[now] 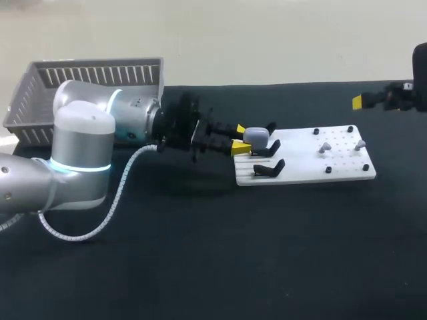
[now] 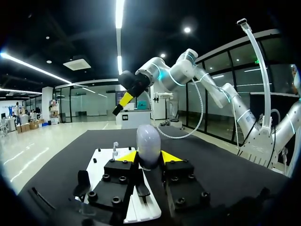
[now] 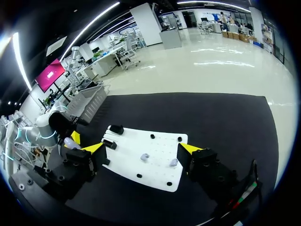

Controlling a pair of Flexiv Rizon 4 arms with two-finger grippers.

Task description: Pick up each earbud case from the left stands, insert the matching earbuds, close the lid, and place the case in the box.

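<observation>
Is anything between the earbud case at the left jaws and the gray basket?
No object that I can see. Only the left arm itself lies between the earbud case and the basket.

Left jaws clamped; right jaws spread.

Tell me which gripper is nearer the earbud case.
Left. The left gripper clasps the earbud case from both sides; the right gripper hangs open, off by the white board's opposite end.

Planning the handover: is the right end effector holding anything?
No, the right end effector stands wide open, with nothing gripped in it.
</observation>
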